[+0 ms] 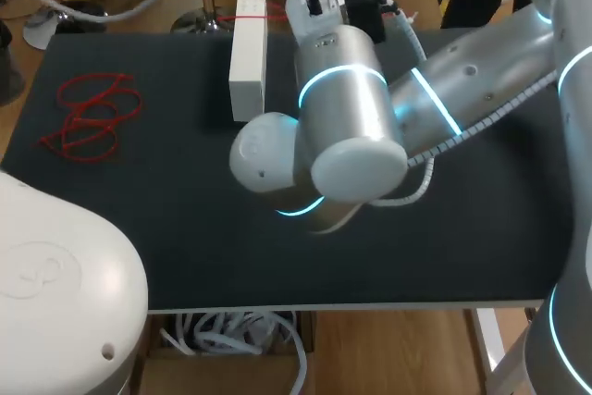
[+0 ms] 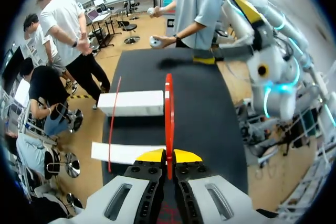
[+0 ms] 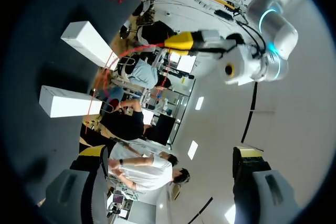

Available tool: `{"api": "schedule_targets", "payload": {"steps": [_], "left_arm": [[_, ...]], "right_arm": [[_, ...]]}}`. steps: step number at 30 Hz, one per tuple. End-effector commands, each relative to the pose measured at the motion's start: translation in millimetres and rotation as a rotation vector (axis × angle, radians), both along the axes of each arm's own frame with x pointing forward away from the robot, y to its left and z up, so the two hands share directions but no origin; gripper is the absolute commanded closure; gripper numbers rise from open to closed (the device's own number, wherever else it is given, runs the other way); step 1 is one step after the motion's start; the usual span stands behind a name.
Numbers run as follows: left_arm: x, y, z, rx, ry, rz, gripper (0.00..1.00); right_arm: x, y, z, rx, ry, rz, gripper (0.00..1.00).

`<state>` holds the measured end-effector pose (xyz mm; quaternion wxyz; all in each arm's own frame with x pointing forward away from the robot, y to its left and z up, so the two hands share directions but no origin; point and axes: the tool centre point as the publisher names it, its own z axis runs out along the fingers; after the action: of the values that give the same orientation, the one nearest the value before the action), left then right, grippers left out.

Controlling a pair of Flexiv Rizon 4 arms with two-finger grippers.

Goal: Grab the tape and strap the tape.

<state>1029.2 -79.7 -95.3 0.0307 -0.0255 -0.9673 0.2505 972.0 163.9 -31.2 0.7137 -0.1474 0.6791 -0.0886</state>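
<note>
Tape (image 2: pixel 169 114) sits pinched between left tool's (image 2: pixel 168 157) tips — extending straight ahead.

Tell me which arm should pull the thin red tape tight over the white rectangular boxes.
Left. The left gripper is shut on the red tape, which runs to the white boxes; the right gripper is open, empty.

No legible text, labels, numbers or signs on table, boxes or arms.

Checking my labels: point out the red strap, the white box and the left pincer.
red strap (image 2: pixel 169 119), left wrist view, mid-length.
white box (image 1: pixel 248 57), head view, top face.
left pincer (image 2: pixel 169 157), left wrist view, between its yellow tips.
</note>
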Motion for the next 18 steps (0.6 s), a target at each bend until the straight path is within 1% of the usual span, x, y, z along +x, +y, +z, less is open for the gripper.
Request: {"api": "schedule_targets", "payload": {"steps": [1, 2, 4, 5, 7, 8, 10, 11, 14, 18], "left_arm": [[-12.9, 77.8, -20.9, -0.013, -0.017, -0.006, 1.00], [-13.3, 92.6, -26.2, 0.001, 0.012, -0.016, 1.00], [-14.5, 117.3, -34.4, 0.006, 0.005, -0.020, 1.00], [-14.6, 129.1, -39.5, 0.023, 0.020, -0.026, 1.00], [-15.5, 152.5, -47.2, 0.033, 0.006, -0.023, 1.00], [-15.6, 162.3, -50.4, 0.044, 0.013, -0.024, 1.00], [-16.4, 182.4, -53.7, 0.055, -0.012, -0.012, 1.00], [-15.9, 192.6, -55.2, 0.068, -0.012, -0.009, 1.00], [-13.7, 216.9, -59.8, 0.090, -0.009, -0.018, 1.00], [-15.5, 243.7, -68.7, 0.098, -0.013, -0.017, 1.00]], "right_arm": [[-0.2, -3.0, 3.5, -0.006, 0.015, 0.028, 0.00], [-0.2, -3.0, 3.5, -0.006, 0.015, 0.028, 0.00], [-0.2, -3.0, 3.5, -0.006, 0.015, 0.028, 0.00], [-0.2, -3.0, 3.5, -0.006, 0.015, 0.028, 0.00], [-0.2, -3.0, 3.5, -0.006, 0.015, 0.028, 0.00], [-0.2, -3.0, 3.5, -0.006, 0.015, 0.028, 0.00], [-0.2, -3.0, 3.5, -0.006, 0.015, 0.028, 0.00], [-0.2, -3.0, 3.5, -0.006, 0.015, 0.028, 0.00], [-0.2, -3.0, 3.5, -0.006, 0.015, 0.028, 0.00], [-0.2, -3.0, 3.5, -0.006, 0.015, 0.028, 0.00]]}}
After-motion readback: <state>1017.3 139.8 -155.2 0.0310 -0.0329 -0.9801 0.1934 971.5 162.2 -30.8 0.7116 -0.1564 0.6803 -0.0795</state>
